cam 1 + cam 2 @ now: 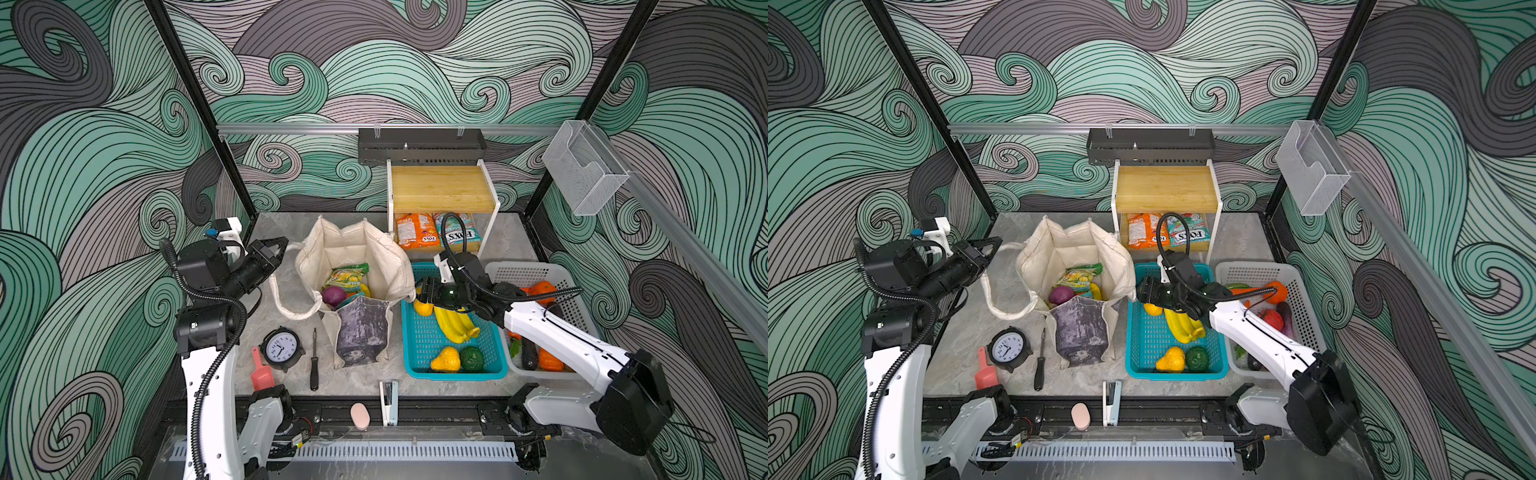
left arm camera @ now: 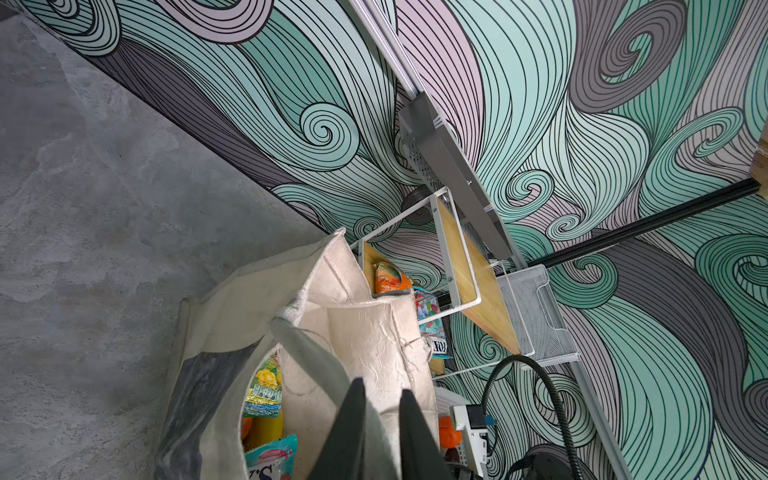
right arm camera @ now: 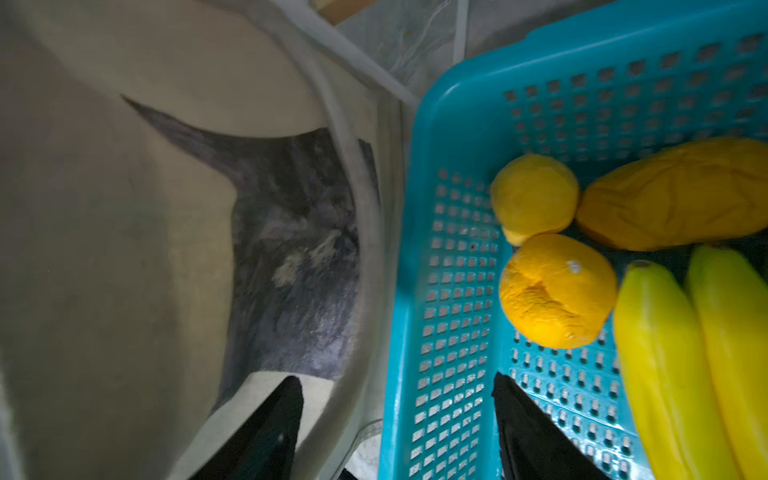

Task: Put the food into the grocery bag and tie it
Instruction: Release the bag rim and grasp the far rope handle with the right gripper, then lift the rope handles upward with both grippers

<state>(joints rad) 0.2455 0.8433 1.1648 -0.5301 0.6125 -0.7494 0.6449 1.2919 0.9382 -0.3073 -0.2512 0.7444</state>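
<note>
While the grocery bag point(image 1: 361, 332) stands upright, left gripper point(image 2: 381, 390) pinches its strap point(image 2: 311, 353), right gripper point(image 3: 397, 378) spread wide.

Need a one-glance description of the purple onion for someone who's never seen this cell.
Find the tall cream tote standing mid-table, left of the teal basket, and look into its open mouth. The purple onion lies near-left inside, behind the grey-purple front panel. It is the only round, dark purple item, beside a flat yellow-green candy packet.

Black jaws pinch bag strap point(image 2: 316, 361) (cream)
</note>
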